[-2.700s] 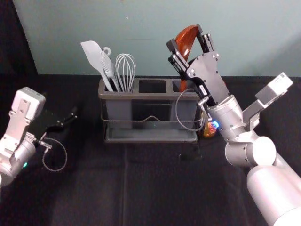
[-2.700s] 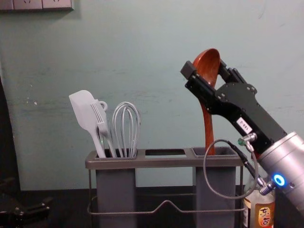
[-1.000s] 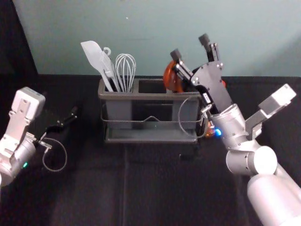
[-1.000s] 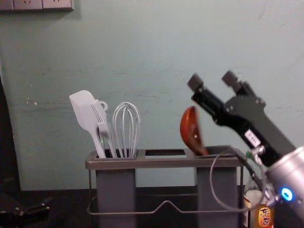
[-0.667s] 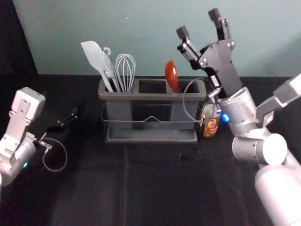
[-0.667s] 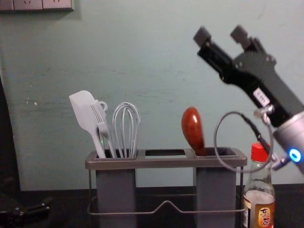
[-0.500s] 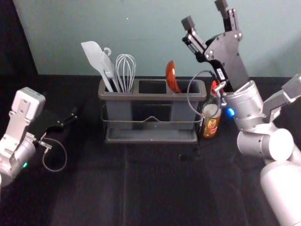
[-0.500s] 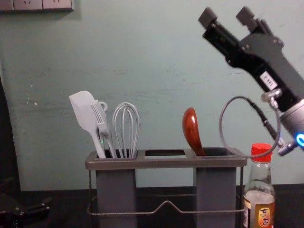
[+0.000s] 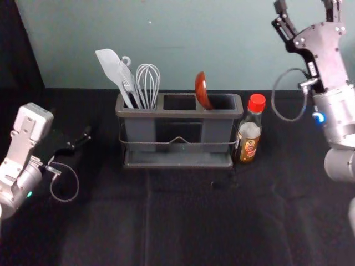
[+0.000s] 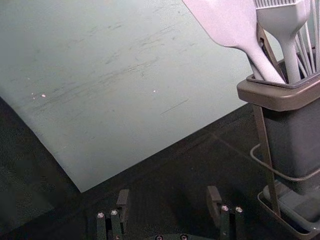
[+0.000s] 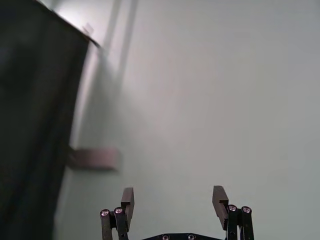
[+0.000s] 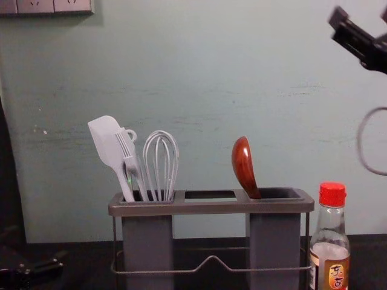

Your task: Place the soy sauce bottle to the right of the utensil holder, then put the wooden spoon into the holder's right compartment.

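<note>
Spoon (image 12: 243, 166) and bottle (image 12: 329, 266) judged placed; I need only park right claw (image 9: 305, 5), spread, high right. Left claw (image 10: 168, 195): spread, at left.

Table, covered in creased black cloth (image 9: 194, 227); on it stands one utensil holder (image 9: 177, 113), grey, three compartments, upright; one soy sauce bottle (image 9: 249, 130), red cap, stands upright just beside the utensil holder, at its right.

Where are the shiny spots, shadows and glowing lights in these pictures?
Right wrist view: bright glare on the wall, with long soft shadows across it; head view: a blue light glows on the right arm and a green light on the left arm; chest view: a little shine on the wooden spoon.
</note>
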Tool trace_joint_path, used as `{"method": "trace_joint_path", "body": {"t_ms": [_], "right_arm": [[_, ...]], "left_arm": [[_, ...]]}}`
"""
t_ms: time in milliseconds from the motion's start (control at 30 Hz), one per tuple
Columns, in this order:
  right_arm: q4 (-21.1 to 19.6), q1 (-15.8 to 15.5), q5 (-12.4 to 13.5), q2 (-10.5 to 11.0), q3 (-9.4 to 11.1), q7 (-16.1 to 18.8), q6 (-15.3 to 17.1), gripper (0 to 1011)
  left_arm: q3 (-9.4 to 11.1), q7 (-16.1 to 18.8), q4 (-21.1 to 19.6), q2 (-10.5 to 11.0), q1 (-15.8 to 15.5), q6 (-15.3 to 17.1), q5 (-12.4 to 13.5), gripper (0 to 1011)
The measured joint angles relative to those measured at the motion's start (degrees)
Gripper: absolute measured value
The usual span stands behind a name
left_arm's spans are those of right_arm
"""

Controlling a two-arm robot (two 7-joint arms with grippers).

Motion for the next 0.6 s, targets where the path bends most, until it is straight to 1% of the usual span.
{"method": "trace_joint_path", "body": {"t_ms": [100,133,200,233,300,333,400,500,600], "right_arm": [[-1.5,-0.9,-3.1,0.5,1.2,-3.7,4.2,1002],[-2.4,-1.4,-4.7,0.8,1.7,-5.7,7.1,1002],[-2.9,-1.8,-5.7,1.1,2.1,-7.1,9.6,1002],[-3.2,-2.1,-6.6,1.5,2.4,-8.3,12.1,1002],[-3.4,-2.3,-7.2,1.9,2.6,-9.0,14.2,1002],[-3.4,-2.5,-7.7,2.4,2.7,-9.5,16.0,1002],[-3.0,-2.7,-8.3,3.1,2.7,-9.8,18.1,1002],[-2.1,-2.7,-8.6,3.6,2.6,-9.9,19.6,1002],[-0.3,-2.9,-8.8,4.5,2.2,-9.9,21.3,1002]], "left_arm": [[0.0,0.0,0.0,0.0,0.0,0.0,0.0,1000],[0.0,0.0,0.0,0.0,0.0,0.0,0.0,1000],[0.0,0.0,0.0,0.0,0.0,0.0,0.0,1000],[0.0,0.0,0.0,0.0,0.0,0.0,0.0,1000],[0.0,0.0,0.0,0.0,0.0,0.0,0.0,1000],[0.0,0.0,0.0,0.0,0.0,0.0,0.0,1000],[0.0,0.0,0.0,0.0,0.0,0.0,0.0,1000],[0.0,0.0,0.0,0.0,0.0,0.0,0.0,1000],[0.0,0.0,0.0,0.0,0.0,0.0,0.0,1000]]}}
